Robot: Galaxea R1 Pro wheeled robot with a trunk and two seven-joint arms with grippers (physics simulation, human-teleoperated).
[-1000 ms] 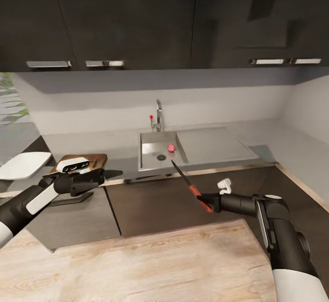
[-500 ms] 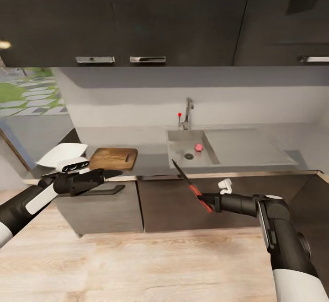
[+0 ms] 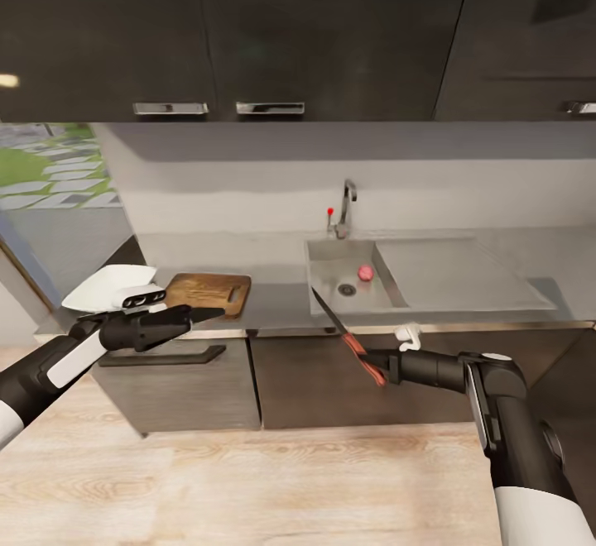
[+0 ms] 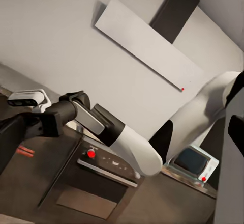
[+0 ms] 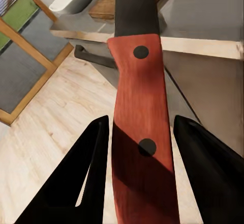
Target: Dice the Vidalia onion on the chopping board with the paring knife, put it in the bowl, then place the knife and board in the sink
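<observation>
The right gripper (image 3: 382,366) was clamped on the paring knife (image 3: 346,336), blade at eleven o'clock. Left gripper (image 3: 199,313): state indeterminable. Onion (image 3: 364,271) lay in the sink (image 3: 331,258). Risk: blade striking the countertop (image 3: 273,302) edge on approach.

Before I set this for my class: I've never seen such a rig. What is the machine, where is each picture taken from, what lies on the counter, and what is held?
It is a simulated two-armed wheeled robot in a kitchen. The head view looks down over both arms; each wrist view looks along one gripper. The right gripper is shut on the paring knife, seen close in the right wrist view. The left gripper holds nothing visible. On the countertop lie the chopping board and the bowl. A small red item, probably the onion, sits in the sink.
</observation>
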